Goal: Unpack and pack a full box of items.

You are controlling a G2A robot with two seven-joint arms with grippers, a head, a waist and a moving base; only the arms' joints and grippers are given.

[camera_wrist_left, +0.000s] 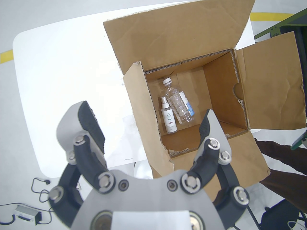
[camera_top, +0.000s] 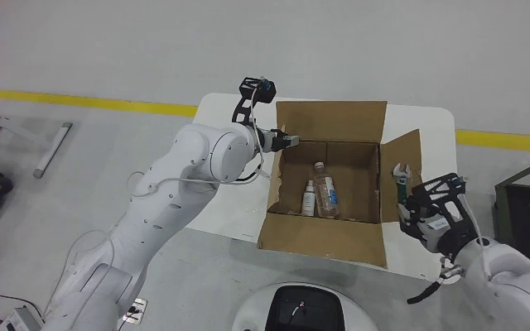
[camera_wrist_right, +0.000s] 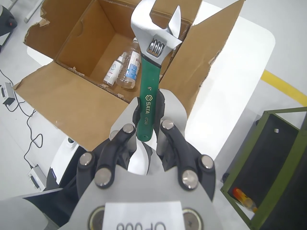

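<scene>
Beside the box (camera_top: 325, 238), the right end effector (camera_wrist_right: 149, 106) grips the wrench (camera_wrist_right: 153, 46) by its handle; the left end effector (camera_wrist_left: 146, 111) gapes.

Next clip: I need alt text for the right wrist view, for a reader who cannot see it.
The right end effector grips the green handle of an adjustable wrench, whose steel head is held out before an open cardboard box on a white table. Inside the box, a clear water bottle and a small white spray bottle lie side by side.
</scene>
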